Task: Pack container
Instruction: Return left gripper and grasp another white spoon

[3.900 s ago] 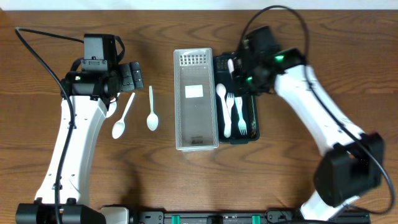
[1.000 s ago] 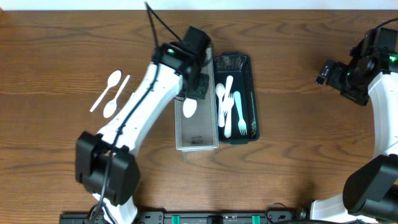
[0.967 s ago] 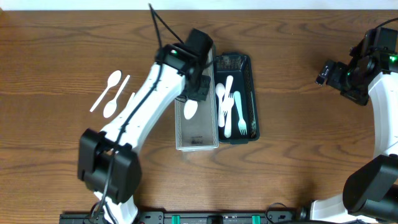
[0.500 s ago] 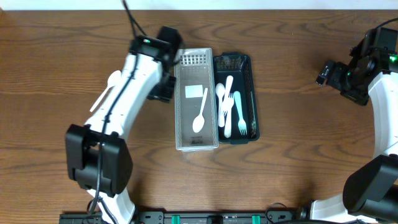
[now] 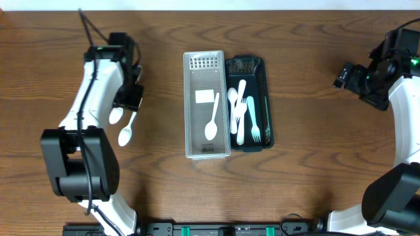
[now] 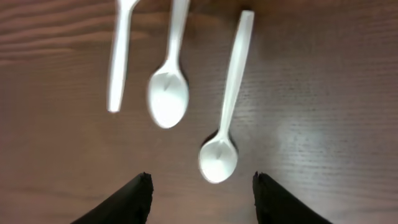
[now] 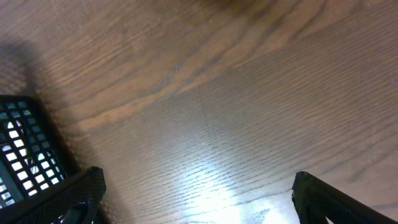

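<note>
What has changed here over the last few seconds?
The left gripper dropped a white spoon into the clear basket, then swung back left and now hovers open over the loose spoons. The right arm left the dark tray for the far right edge. Basket and tray stayed put, but the tray gained a white utensil.

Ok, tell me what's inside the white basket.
One white spoon lies in the white basket, its handle tip over a white label at the bottom. Nothing else shows; the label's covered edge is hidden.

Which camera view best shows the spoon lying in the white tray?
Overhead: the spoon lies whole in the white tray. Left wrist shows only loose spoons; right wrist, only the dark basket corner.
</note>
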You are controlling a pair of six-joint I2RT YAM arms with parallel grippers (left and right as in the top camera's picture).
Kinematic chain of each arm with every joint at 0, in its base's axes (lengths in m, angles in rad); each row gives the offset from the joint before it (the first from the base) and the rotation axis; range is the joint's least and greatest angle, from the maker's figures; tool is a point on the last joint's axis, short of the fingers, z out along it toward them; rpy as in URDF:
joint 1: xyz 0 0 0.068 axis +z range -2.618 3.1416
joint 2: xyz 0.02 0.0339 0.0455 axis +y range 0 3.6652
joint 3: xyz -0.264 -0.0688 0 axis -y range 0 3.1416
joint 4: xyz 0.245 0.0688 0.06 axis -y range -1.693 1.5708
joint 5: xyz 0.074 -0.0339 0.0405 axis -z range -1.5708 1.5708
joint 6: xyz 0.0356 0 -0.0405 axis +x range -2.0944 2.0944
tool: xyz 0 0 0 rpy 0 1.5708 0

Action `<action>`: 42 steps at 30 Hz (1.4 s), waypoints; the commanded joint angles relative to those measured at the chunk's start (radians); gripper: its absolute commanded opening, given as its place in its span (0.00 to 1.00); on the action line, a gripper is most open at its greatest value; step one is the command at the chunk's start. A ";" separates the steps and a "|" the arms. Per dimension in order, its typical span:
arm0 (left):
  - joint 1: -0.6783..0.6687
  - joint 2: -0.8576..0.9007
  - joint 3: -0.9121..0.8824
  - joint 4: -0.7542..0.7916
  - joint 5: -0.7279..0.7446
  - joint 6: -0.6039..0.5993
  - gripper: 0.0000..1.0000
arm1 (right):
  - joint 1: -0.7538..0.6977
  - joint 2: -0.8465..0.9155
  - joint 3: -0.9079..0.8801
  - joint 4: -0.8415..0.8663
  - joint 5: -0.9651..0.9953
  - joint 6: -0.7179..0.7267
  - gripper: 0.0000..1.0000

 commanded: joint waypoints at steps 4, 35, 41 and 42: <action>0.030 -0.016 -0.105 0.121 0.194 0.097 0.57 | 0.007 0.003 -0.006 0.018 -0.004 0.013 0.99; 0.050 0.040 -0.330 0.382 0.183 0.129 0.51 | 0.007 0.003 -0.006 -0.010 -0.005 0.013 0.99; 0.050 0.045 -0.330 0.375 0.187 0.103 0.29 | 0.007 0.003 -0.006 -0.018 -0.005 0.013 0.99; 0.050 0.045 -0.330 0.376 0.187 0.093 0.24 | 0.007 0.003 -0.006 -0.018 -0.005 0.013 0.99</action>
